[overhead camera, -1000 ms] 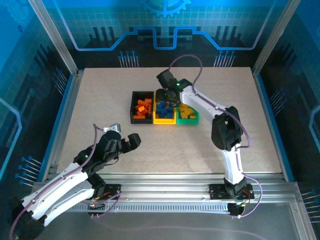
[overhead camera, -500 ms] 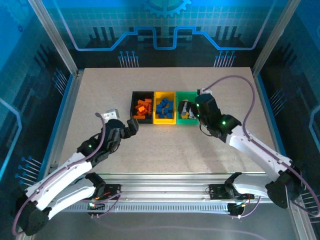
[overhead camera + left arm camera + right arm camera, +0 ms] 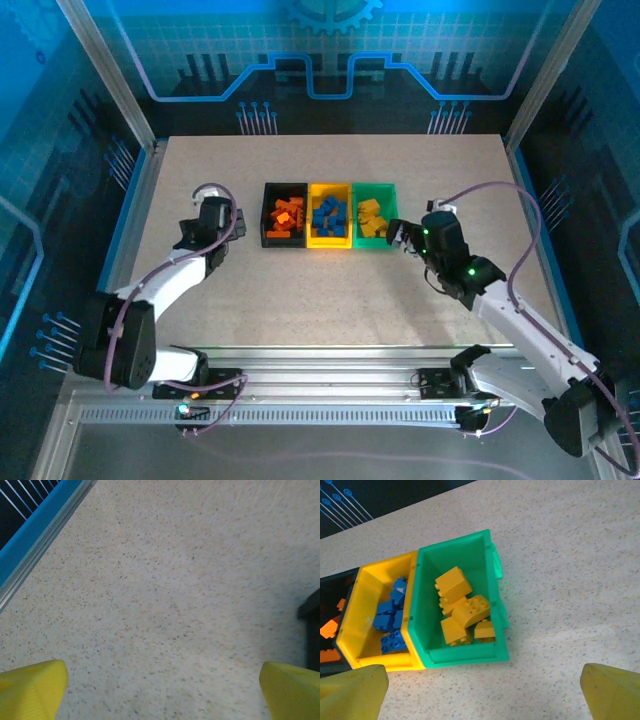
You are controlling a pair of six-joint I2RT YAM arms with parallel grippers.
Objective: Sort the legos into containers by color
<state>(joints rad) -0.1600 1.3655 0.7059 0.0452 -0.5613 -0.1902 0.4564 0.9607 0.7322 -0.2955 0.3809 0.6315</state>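
Three joined bins stand in a row mid-table. The black bin [image 3: 284, 226] holds orange legos [image 3: 286, 216], the yellow bin [image 3: 330, 241] holds blue legos [image 3: 330, 213], and the green bin [image 3: 376, 240] holds yellow legos [image 3: 370, 214]. My right gripper [image 3: 398, 235] hovers open just right of the green bin [image 3: 427, 610], looking down on its yellow legos [image 3: 462, 612], with the blue legos [image 3: 390, 617] beside them. My left gripper [image 3: 212, 208] is open over bare table left of the black bin [image 3: 312, 611], with nothing between its fingertips [image 3: 32, 690].
A blue-and-metal rail [image 3: 35, 545] borders the table on the left, close to the left gripper. Bare speckled tabletop [image 3: 330, 290] stretches in front of the bins and to their right [image 3: 570, 580].
The right gripper has drawn back from over the bins to the right of the green bin. The left gripper has swung left and farther back, away from the black bin's front.
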